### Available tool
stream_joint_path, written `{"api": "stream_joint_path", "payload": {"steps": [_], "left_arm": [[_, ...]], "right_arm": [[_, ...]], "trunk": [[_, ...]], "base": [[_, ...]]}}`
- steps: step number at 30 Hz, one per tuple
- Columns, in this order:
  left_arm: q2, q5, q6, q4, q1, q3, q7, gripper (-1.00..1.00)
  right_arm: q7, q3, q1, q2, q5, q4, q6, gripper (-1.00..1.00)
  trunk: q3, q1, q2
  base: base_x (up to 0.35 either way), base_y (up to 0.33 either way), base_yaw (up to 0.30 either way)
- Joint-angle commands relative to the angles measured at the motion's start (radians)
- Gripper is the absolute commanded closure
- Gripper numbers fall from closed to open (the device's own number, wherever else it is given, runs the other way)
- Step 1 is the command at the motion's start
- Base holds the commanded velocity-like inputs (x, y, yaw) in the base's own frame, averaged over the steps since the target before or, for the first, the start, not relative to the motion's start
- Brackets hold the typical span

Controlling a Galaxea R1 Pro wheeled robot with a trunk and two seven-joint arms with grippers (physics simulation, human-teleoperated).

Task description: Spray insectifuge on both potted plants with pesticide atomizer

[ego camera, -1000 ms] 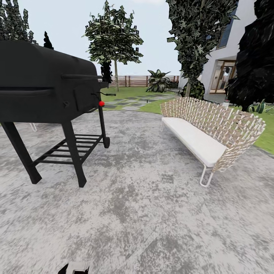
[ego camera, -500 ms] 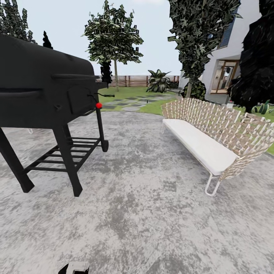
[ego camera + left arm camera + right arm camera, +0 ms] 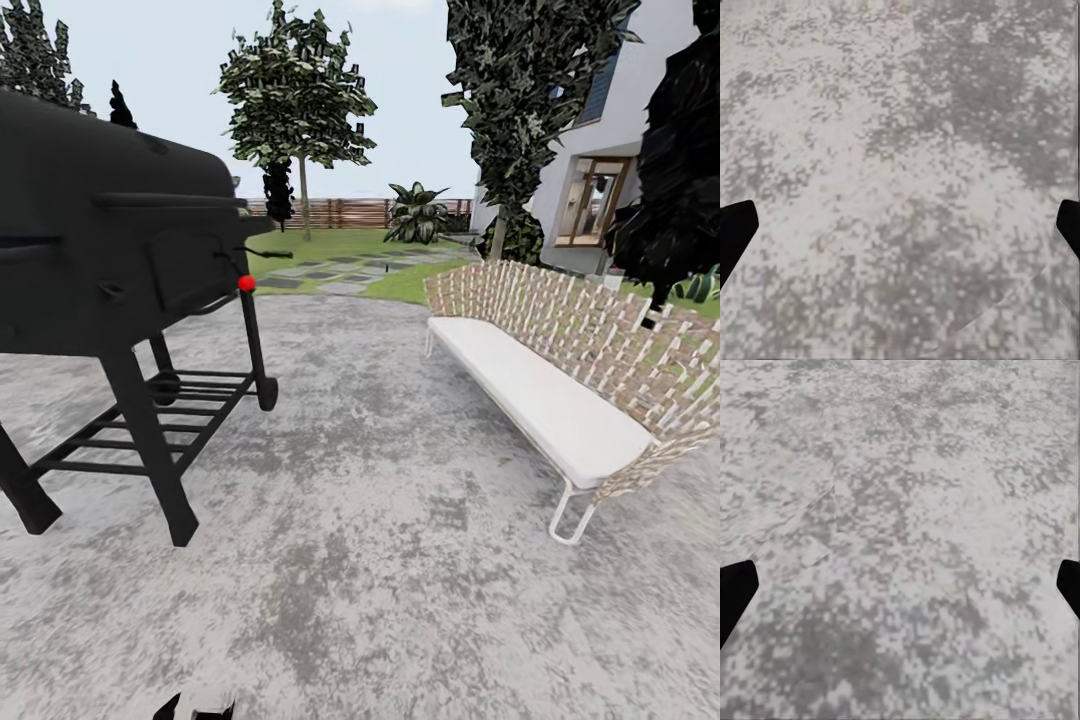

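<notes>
A mottled grey paved patio (image 3: 380,560) fills the head view, with a black barbecue grill (image 3: 110,270) at nine o'clock, a woven bench with a white cushion (image 3: 560,370) at three o'clock, and at twelve o'clock the garden's lawn (image 3: 330,243), stepping stones (image 3: 330,273) and slatted wooden fence (image 3: 350,212). In the left wrist view the left pincer (image 3: 900,229) hangs over bare paving, jaws wide, its dark fingertips (image 3: 735,232) at opposite edges. The right wrist view has the right pincer (image 3: 900,589) likewise wide and empty over the paving.
</notes>
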Motion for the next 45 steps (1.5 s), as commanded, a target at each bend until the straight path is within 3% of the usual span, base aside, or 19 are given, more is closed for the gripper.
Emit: {"api": "stream_joint_path", "payload": {"steps": [1, 17, 45], "left_arm": [[0.0, -0.007, -0.004, 0.001, -0.001, 0.002, 0.002, -1.0], [0.0, -0.007, -0.004, 0.001, -0.001, 0.002, 0.002, -1.0], [-0.001, -0.007, -0.004, 0.001, -0.001, 0.001, 0.002, -1.0]], "right_arm": [[0.001, -0.003, -0.001, 0.001, 0.001, 0.001, -0.003, -1.0], [0.001, -0.003, -0.001, 0.002, 0.001, 0.001, -0.003, -1.0], [0.001, -0.003, -0.001, 0.002, 0.001, 0.001, -0.003, -1.0]], "trunk": [[-0.001, 0.0, 0.0], [-0.001, 0.0, 0.0], [-0.001, 0.0, 0.0]], "base": [[0.289, -0.144, 0.0], [0.298, -0.134, 0.0], [0.339, -0.004, 0.0]]}}
